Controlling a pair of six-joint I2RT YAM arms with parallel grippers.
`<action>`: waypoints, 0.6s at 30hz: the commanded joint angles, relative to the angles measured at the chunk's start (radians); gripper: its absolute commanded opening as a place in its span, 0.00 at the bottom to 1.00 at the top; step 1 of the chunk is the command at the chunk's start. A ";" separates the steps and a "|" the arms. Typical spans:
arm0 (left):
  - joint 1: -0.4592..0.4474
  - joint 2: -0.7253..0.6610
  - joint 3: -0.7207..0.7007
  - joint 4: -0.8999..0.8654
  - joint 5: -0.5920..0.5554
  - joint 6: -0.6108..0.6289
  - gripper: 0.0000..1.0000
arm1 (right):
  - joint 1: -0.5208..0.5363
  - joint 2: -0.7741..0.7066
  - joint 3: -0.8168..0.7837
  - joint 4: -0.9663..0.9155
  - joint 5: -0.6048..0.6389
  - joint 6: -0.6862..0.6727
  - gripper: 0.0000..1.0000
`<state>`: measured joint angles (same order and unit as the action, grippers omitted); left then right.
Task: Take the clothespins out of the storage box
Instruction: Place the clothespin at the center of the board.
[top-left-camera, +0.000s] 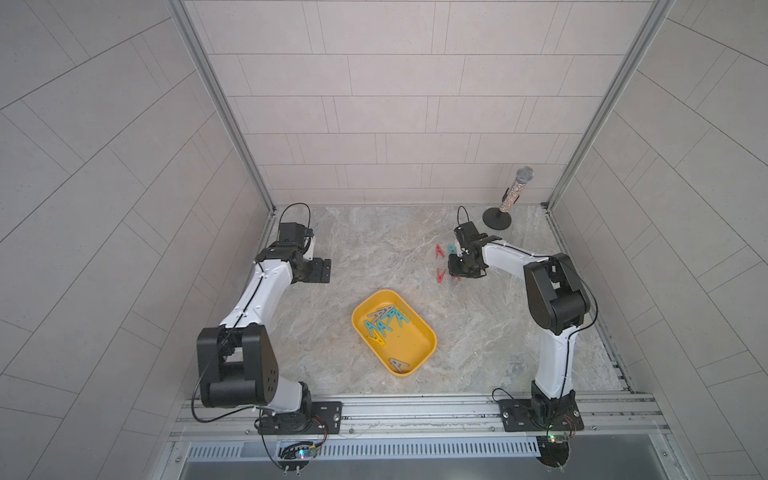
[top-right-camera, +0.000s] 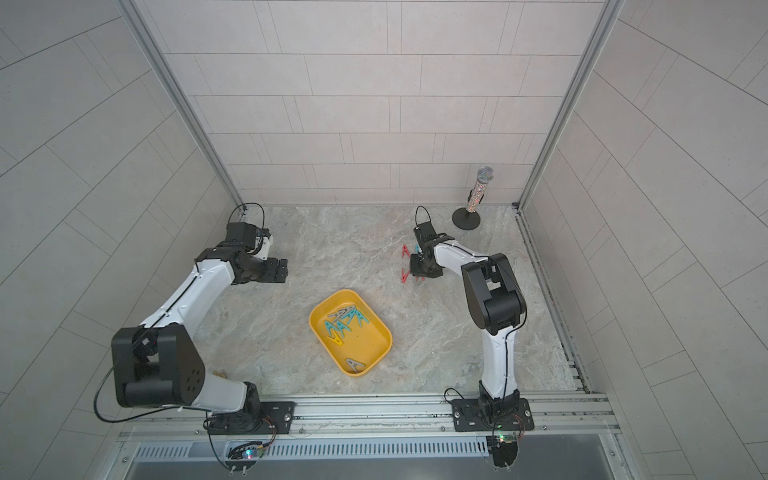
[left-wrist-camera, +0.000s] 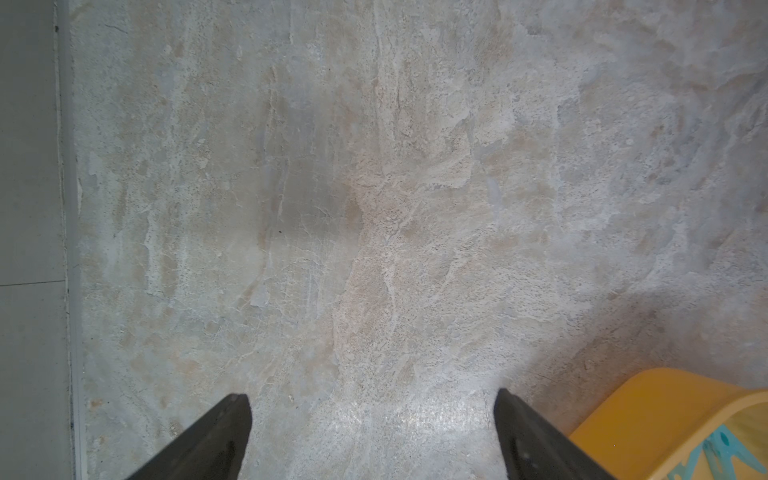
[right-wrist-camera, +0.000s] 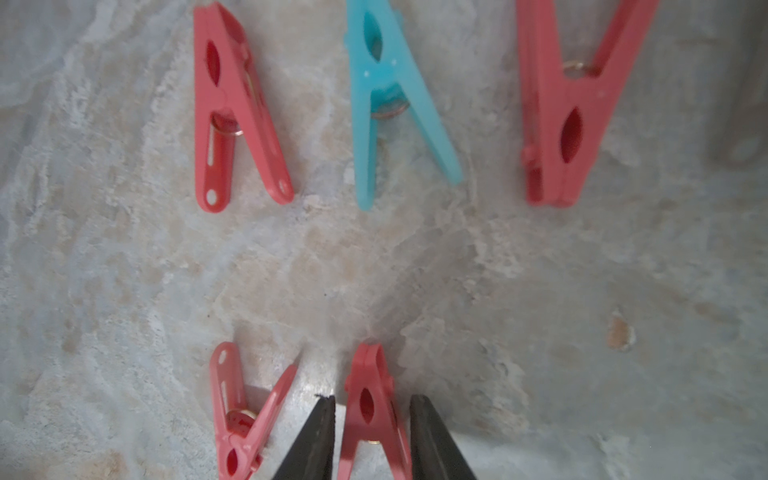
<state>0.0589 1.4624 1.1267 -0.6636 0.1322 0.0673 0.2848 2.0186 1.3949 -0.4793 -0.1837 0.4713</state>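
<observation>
Yellow box (top-left-camera: 415, 338): set on the marbled table (top-left-camera: 353, 249) between the two arms, as shown in both top views.
Pegs in box: a tangle of teal pegs (top-left-camera: 384, 322) with grey ones, a yellow peg (top-left-camera: 376, 341) and a lone grey peg (top-left-camera: 398, 365) are left inside.
Pegs out (right-wrist-camera: 237, 108): at least five are laid in rows on the table, well apart from the box. Four are red and one is teal (right-wrist-camera: 390, 95).
Right gripper (right-wrist-camera: 372, 399): held low over one red peg (right-wrist-camera: 365, 419). The jaws are parted slightly, one on each side, and a thin gap is seen on both sides, so the peg appears to lie free.
Left gripper (left-wrist-camera: 372, 432): jaws spread wide, nothing held, above bare table just beside the box.
Step judged: a peg is being set down.
Done well: the jaws should be widened until both sides are clear, then raised straight up, so that neither this peg nor the neighbour peg (right-wrist-camera: 245, 411) is dragged.
</observation>
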 joint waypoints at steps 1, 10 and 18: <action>0.004 -0.016 -0.001 -0.014 0.004 -0.001 0.99 | -0.003 -0.019 -0.011 -0.025 0.005 -0.006 0.38; 0.004 -0.019 -0.001 -0.014 0.006 -0.001 0.99 | -0.003 -0.085 0.015 -0.071 0.018 -0.024 0.42; 0.005 -0.015 0.000 -0.014 0.005 0.000 0.99 | -0.002 -0.197 0.005 -0.106 0.010 -0.047 0.43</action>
<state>0.0589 1.4624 1.1267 -0.6636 0.1345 0.0673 0.2848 1.8843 1.3949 -0.5426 -0.1791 0.4435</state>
